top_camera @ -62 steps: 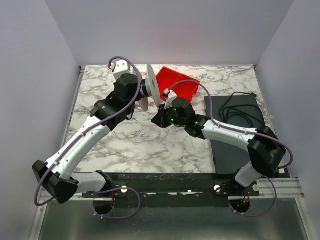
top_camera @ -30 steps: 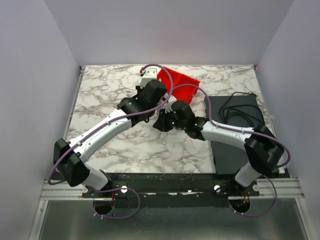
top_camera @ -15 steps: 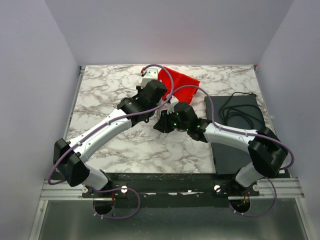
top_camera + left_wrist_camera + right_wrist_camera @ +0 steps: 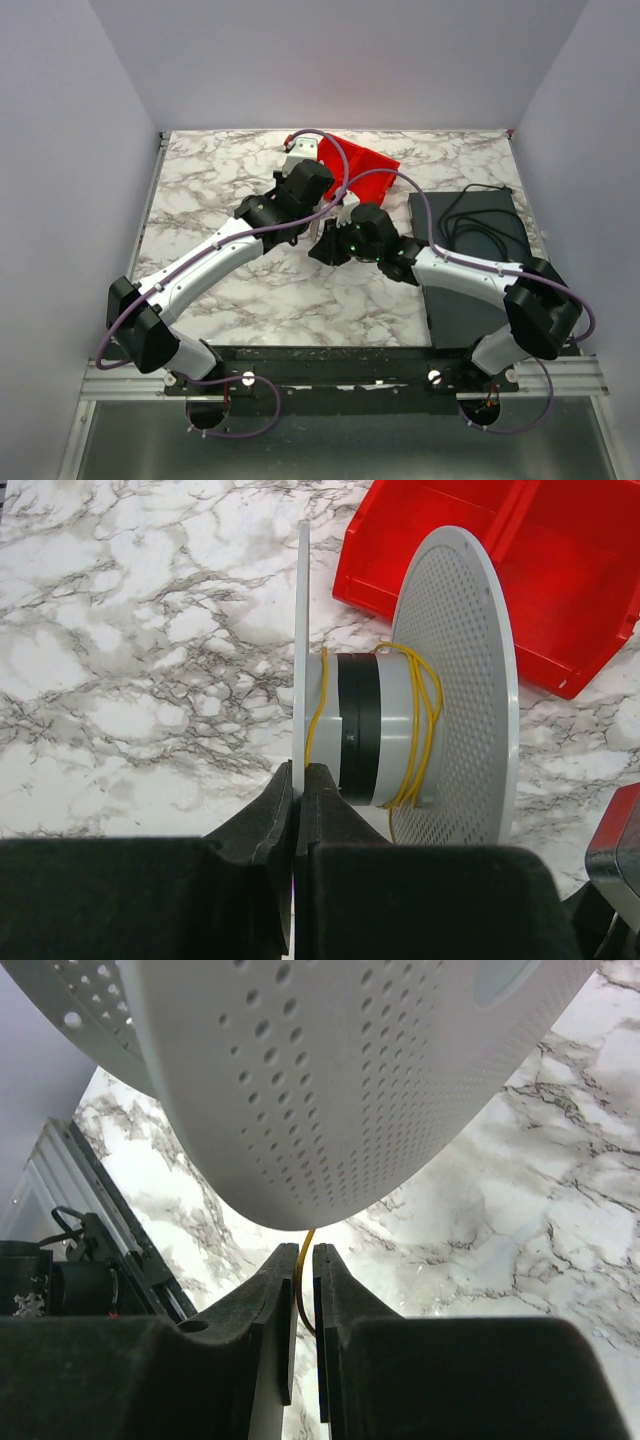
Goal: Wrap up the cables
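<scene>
A white spool hangs over the marble table, and my left gripper (image 4: 298, 770) is shut on its thin flange (image 4: 301, 630). A thin yellow cable (image 4: 432, 710) is looped loosely round the grey and black hub (image 4: 375, 725), beside the perforated flange (image 4: 460, 680). In the right wrist view that perforated flange (image 4: 330, 1080) fills the top. From under it a strand of the cable (image 4: 307, 1240) drops between the fingers of my right gripper (image 4: 304, 1250), which is open slightly around it. From above, both wrists meet mid-table, left (image 4: 300, 185) and right (image 4: 345, 240), and they hide the spool.
A red bin (image 4: 372, 165) sits just behind the spool at the back centre. A dark mat (image 4: 470, 290) lies on the right side of the table with a thicker black cord (image 4: 480, 215) coiled on it. The walls enclose the table on three sides.
The left arm swung right and turned the spool edge-on, then held still. Over the last second the right arm has only shifted slightly right, with the strand between its fingers.
</scene>
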`<action>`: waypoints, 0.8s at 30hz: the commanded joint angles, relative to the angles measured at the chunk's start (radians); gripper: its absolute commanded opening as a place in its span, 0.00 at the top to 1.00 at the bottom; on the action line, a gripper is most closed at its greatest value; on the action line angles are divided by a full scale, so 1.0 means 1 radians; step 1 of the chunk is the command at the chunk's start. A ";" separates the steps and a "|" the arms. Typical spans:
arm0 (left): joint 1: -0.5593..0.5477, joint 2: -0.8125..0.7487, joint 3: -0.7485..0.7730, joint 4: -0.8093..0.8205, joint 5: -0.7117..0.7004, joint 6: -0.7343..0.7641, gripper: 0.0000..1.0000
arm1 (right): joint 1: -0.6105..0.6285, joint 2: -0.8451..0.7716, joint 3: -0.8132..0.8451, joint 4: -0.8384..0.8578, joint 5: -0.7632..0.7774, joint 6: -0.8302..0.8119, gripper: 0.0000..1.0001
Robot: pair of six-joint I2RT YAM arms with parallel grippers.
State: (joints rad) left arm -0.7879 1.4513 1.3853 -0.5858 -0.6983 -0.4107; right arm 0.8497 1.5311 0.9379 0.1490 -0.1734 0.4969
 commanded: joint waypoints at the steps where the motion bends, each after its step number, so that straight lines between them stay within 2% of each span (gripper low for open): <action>1: -0.005 -0.019 0.008 0.042 -0.005 0.018 1.00 | 0.002 -0.038 0.022 -0.049 -0.001 -0.010 0.82; 8: -0.008 -0.014 -0.005 0.044 -0.006 0.023 1.00 | 0.002 -0.067 0.037 -0.088 0.014 -0.019 0.86; 13: -0.017 -0.006 -0.008 0.046 0.003 0.013 1.00 | 0.002 -0.059 0.105 -0.122 0.023 -0.037 0.90; 24: -0.040 -0.044 -0.086 0.128 0.033 0.077 1.00 | -0.001 -0.008 0.252 -0.251 0.157 -0.095 0.92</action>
State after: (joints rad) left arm -0.8207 1.4521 1.3380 -0.5529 -0.6857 -0.3801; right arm 0.8497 1.4937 1.1446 -0.0254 -0.0883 0.4355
